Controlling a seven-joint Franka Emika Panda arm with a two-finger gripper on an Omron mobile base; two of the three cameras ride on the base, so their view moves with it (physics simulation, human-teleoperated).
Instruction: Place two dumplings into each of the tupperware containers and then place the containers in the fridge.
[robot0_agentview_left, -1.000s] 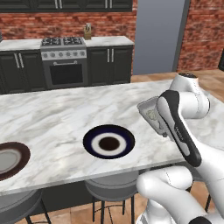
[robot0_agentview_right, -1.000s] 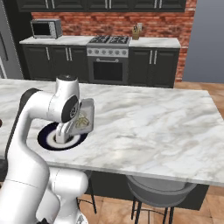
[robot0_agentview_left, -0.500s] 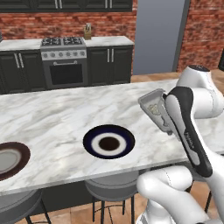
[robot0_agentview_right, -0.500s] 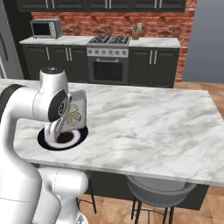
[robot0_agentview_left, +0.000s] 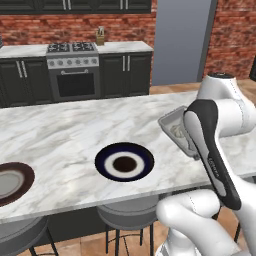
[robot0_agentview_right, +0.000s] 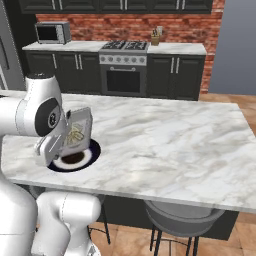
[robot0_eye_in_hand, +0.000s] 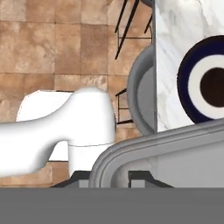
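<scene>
One translucent grey tupperware container (robot0_agentview_right: 78, 131) hangs tilted above the counter, to the right of a dark-rimmed plate (robot0_agentview_right: 75, 159). Pale dumplings (robot0_agentview_right: 75, 136) lie inside it. My gripper (robot0_eye_in_hand: 110, 178) is shut on the container's rim (robot0_eye_in_hand: 144, 146), which fills the bottom of the hand view. In the left base view the container (robot0_agentview_left: 175, 131) peeks out from behind my forearm, which hides the gripper. The other container is out of view. A sliver of the silver-grey fridge (robot0_agentview_right: 3, 47) shows at the left edge.
The marble island (robot0_agentview_left: 65, 130) carries the blue-rimmed plate (robot0_agentview_left: 124, 162) and a brown-rimmed plate (robot0_agentview_left: 10, 182) at the left. Grey stools (robot0_agentview_right: 182, 217) stand under its near edge. Behind, across the floor, are the silver-grey oven (robot0_agentview_left: 75, 75) and dark cabinets.
My arm has swung round at the elbow while the held container stayed near the island's front edge, rising a little and coming back down, more tilted now.
</scene>
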